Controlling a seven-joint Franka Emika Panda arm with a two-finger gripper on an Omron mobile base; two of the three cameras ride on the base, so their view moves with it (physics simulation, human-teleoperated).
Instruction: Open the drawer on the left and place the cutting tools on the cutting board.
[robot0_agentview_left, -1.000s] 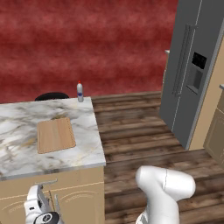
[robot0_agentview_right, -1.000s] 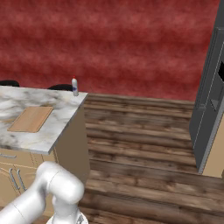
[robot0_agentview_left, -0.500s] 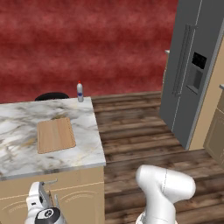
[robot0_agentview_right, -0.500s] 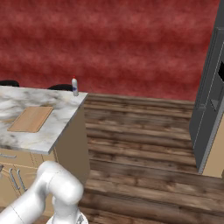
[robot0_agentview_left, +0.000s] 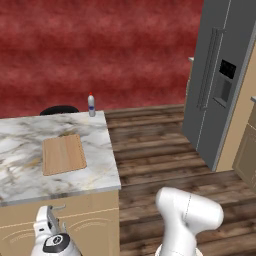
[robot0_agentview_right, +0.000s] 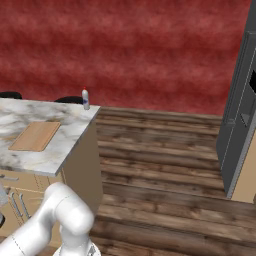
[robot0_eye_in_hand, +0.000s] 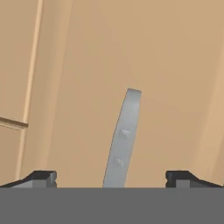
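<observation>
tool (robot0_eye_in_hand: 111, 177): fingers spread wide, nothing between them but the handle (robot0_eye_in_hand: 124, 140) just ahead; no contact visible
drawer (robot0_eye_in_hand: 144, 65): shut, tan front close up in the hand view, silver bar handle running between the two fingertips
board (robot0_agentview_left: 63, 154): flat on the marble tabletop (robot0_agentview_left: 20, 145), toward its right side, bare
bottle (robot0_agentview_left: 91, 105): small, red cap, upright at the far right corner of the tabletop
fridge (robot0_agentview_left: 215, 85): grey, far right
</observation>
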